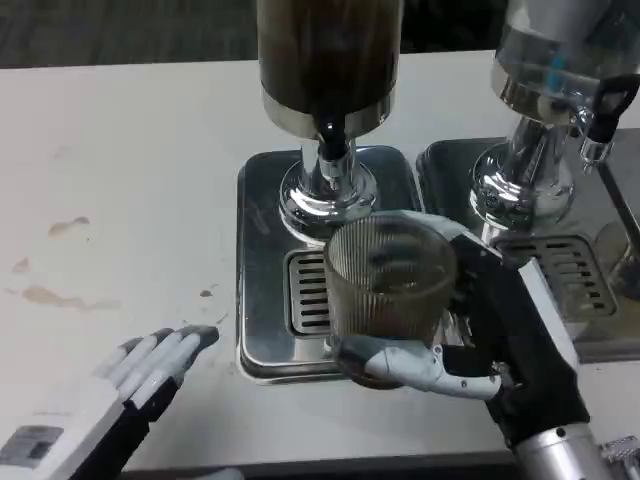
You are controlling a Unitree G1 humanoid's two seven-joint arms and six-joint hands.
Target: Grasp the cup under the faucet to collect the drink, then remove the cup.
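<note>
A clear ribbed cup [388, 290] stands upright over the drip grille [305, 292] of the steel tray [262, 250], just in front of the dark dispenser [330, 60] and below its black faucet [333, 140]. My right hand [480, 330] grips the cup from the right, thumb across its front near the base and fingers behind it. A little brownish liquid seems to lie at the cup's bottom. My left hand [150, 365] is held above the white table at the lower left, fingers stretched out and holding nothing.
A second dispenser [560, 60] with its own steel tray [590, 290] stands at the right, close beside my right hand. Brown stains [50, 295] mark the table at the left. The table's front edge runs just below both hands.
</note>
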